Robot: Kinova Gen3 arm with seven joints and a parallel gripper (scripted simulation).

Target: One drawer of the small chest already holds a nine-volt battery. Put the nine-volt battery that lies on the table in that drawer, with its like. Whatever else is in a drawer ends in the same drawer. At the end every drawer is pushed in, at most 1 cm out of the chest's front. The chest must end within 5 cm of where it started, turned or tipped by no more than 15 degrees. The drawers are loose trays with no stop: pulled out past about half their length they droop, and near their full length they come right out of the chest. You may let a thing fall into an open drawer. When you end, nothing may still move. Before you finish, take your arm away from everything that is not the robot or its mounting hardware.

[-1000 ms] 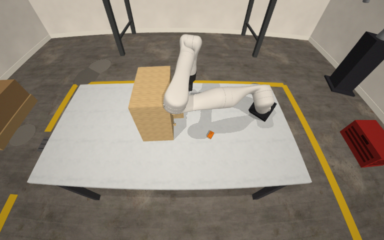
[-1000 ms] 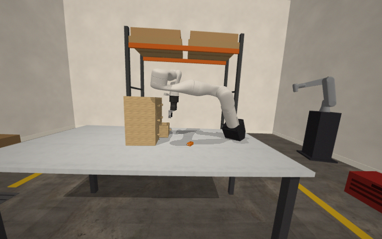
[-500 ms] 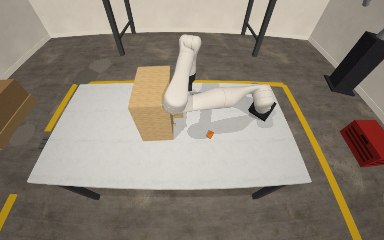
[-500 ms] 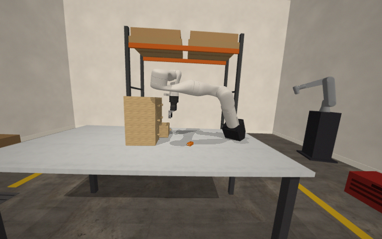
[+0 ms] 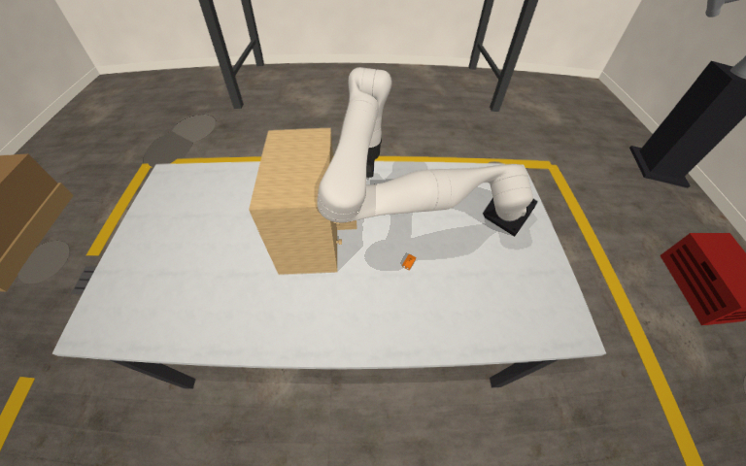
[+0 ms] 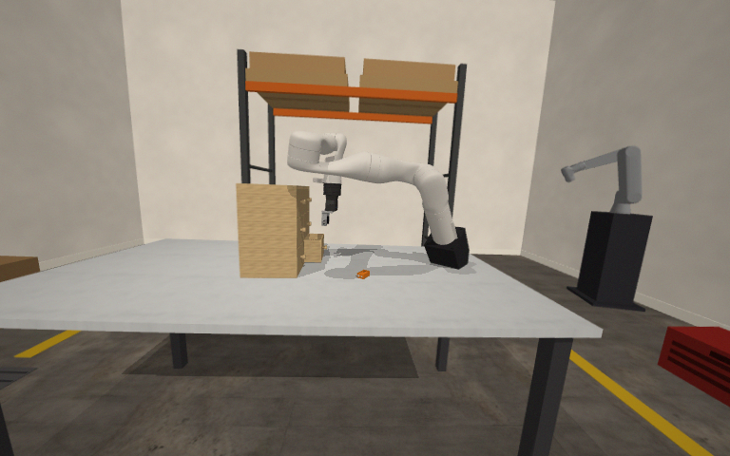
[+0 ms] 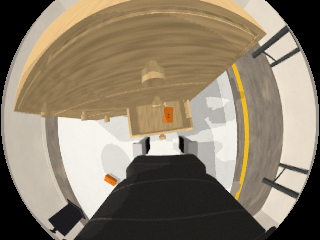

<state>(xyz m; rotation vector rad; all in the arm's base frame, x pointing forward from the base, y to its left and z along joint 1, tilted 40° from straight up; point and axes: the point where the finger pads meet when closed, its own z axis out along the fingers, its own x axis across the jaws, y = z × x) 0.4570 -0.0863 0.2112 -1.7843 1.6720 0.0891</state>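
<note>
A small wooden chest (image 5: 296,200) stands on the table, its drawer fronts facing right. In the exterior view one lower drawer (image 6: 314,247) stands pulled out; the others are in. The wrist view looks down into that open drawer (image 7: 160,119), which holds an orange nine-volt battery (image 7: 168,115). A second orange battery (image 5: 408,261) lies on the table right of the chest; it also shows in the exterior view (image 6: 363,274) and the wrist view (image 7: 110,179). My gripper (image 6: 326,218) hangs open and empty above the open drawer, beside the chest's front.
The arm's black base (image 5: 510,214) sits at the table's back right. A shelf rack with cardboard boxes (image 6: 350,80) stands behind the table. A red crate (image 5: 709,275) and a second robot on a black pedestal (image 6: 613,253) are on the floor to the right.
</note>
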